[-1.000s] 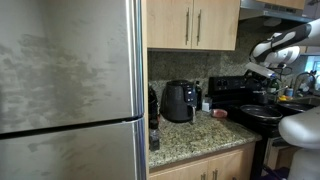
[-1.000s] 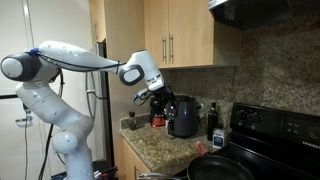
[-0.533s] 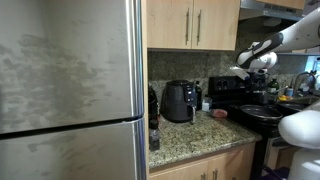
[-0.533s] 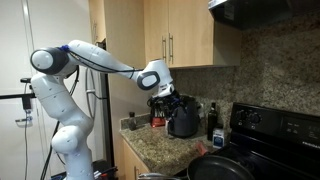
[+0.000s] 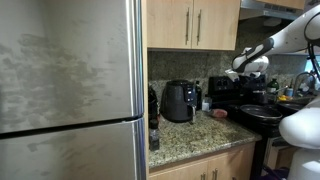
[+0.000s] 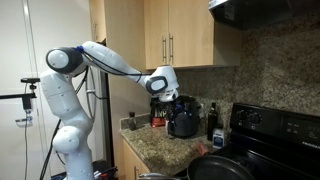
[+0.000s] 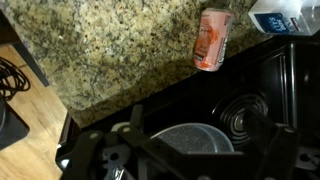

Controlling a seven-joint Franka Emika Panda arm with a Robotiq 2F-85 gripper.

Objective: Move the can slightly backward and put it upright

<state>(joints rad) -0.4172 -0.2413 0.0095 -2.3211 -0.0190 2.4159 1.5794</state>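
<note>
Granite countertop (image 7: 110,50) is seen from the wrist view, where the can (image 7: 213,40) is found lying on its side, just beside the stove (image 7: 290,90) edge and near a bottle (image 7: 285,14). The gripper (image 6: 165,98) is held spread and empty above a pan (image 7: 190,140), presumably for a clear descent. Bare granite is offered on the can's far side.

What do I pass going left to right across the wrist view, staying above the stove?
Wooden floor → granite countertop → pinkish-red can on the countertop → plastic bottle in the top right corner.
</note>
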